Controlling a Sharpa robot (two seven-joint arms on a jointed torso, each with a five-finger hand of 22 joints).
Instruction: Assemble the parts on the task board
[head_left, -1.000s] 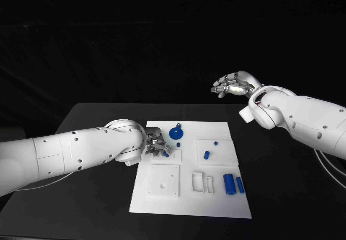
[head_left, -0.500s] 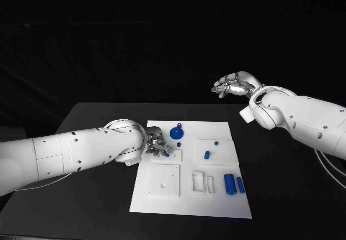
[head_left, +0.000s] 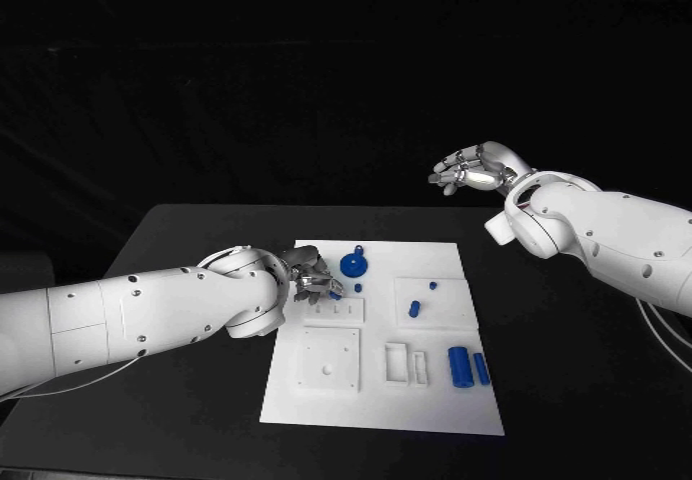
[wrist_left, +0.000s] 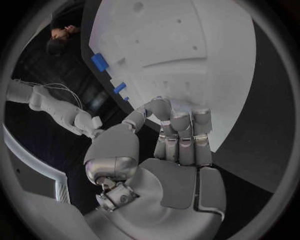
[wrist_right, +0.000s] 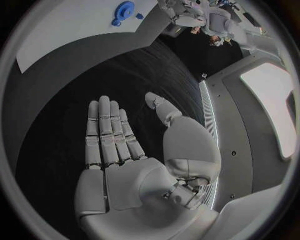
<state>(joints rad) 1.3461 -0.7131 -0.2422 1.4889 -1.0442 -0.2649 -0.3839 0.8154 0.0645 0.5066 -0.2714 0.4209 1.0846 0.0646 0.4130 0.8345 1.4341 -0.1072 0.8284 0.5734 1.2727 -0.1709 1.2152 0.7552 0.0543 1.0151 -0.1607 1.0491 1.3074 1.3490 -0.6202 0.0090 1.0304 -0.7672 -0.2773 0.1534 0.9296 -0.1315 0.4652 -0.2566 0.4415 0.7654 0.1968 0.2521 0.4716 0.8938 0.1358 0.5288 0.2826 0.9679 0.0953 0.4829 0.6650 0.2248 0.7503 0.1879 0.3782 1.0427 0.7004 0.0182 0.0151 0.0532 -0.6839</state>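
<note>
Left robot hand (wrist_left: 164, 145) pinching a small blue part (wrist_left: 147, 111) in its wrist view; right robot hand (wrist_right: 128, 150) flat, fingers spread, empty.

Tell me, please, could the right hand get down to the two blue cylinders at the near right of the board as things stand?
Probably yes. The right hand is open and raised beyond the table's far edge, holding nothing. The blue cylinders lie uncovered on the task board, and the left hand works on the board's other side.
</note>
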